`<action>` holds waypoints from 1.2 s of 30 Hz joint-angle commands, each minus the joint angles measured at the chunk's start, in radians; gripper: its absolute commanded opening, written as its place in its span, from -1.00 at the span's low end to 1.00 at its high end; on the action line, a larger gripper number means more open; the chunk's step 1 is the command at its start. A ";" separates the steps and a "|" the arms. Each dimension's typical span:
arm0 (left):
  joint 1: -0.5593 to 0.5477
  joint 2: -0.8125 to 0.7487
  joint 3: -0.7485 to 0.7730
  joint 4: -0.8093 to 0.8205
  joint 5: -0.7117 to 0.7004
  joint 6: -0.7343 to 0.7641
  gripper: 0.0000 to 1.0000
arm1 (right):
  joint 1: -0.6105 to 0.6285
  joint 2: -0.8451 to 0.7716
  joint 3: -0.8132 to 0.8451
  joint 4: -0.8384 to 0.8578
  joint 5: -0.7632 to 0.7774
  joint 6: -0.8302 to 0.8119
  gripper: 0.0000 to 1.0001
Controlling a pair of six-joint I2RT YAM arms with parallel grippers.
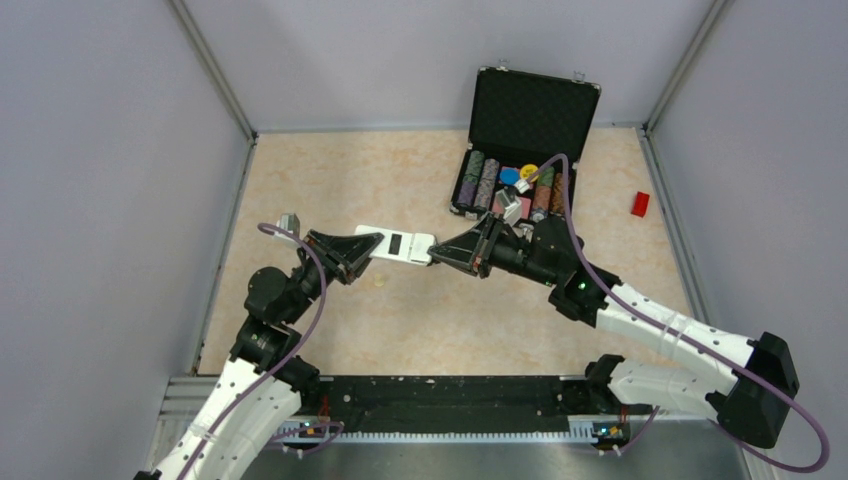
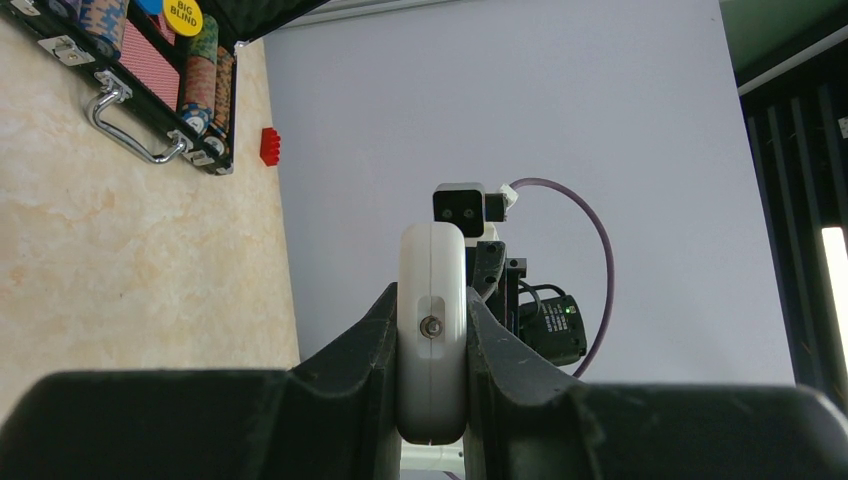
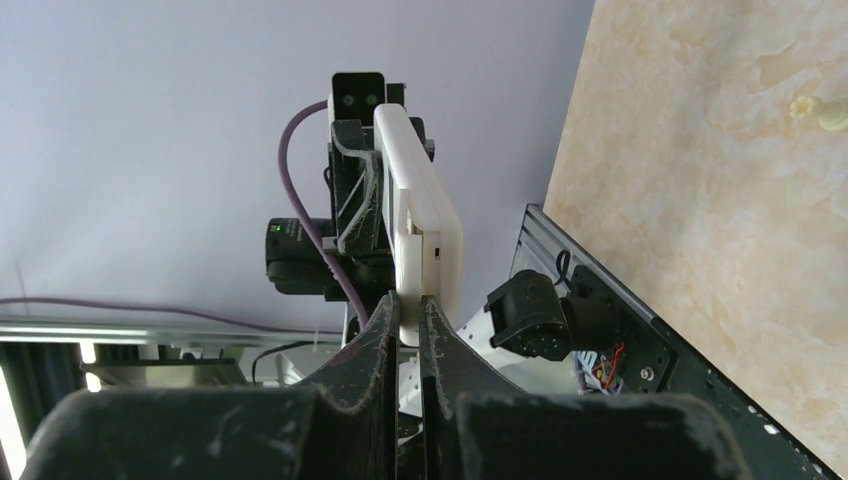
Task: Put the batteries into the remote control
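Left tool [image 1: 368, 252] and right tool [image 1: 434, 254] each clamp one end of the remote control [image 1: 395, 244] above the counter [image 1: 420, 330]; uneven pulling could wrench it loose.

1. Smooth white plastic, faint sheen: remote control [image 1: 396, 244], frame centre.
2. Small shiny metal stud [image 2: 431, 325] set in its end.
3. Matt black plastic: left gripper [image 2: 432, 292]; same with pale scuffs: right gripper [image 3: 408, 302].
4. Smooth, marbled beige stone look: table [image 1: 330, 180].
5. Bright chromed metal handle [image 2: 130, 125], upper left; black case [image 1: 535, 100], dimpled matt foam lining.
6. Glossy red plastic block [image 1: 640, 204], right of the case.
7. Smooth purple rubbery cable [image 1: 568, 200].
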 commanded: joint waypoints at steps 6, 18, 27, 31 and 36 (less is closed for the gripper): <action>-0.002 -0.007 0.038 0.084 0.003 0.005 -1.00 | -0.006 0.022 0.059 -0.077 -0.013 -0.026 -1.00; -0.002 0.006 0.059 0.096 0.036 0.052 -1.00 | -0.007 0.075 0.136 -0.245 -0.025 -0.068 -1.00; -0.002 0.044 0.082 0.154 0.092 0.068 -1.00 | -0.007 0.113 0.168 -0.289 -0.045 -0.115 -1.00; -0.002 0.060 0.109 0.144 0.119 0.092 -1.00 | -0.007 0.135 0.189 -0.316 -0.068 -0.153 -1.00; -0.002 0.063 0.121 0.146 0.142 0.112 -1.00 | -0.006 0.142 0.197 -0.348 -0.078 -0.178 -1.00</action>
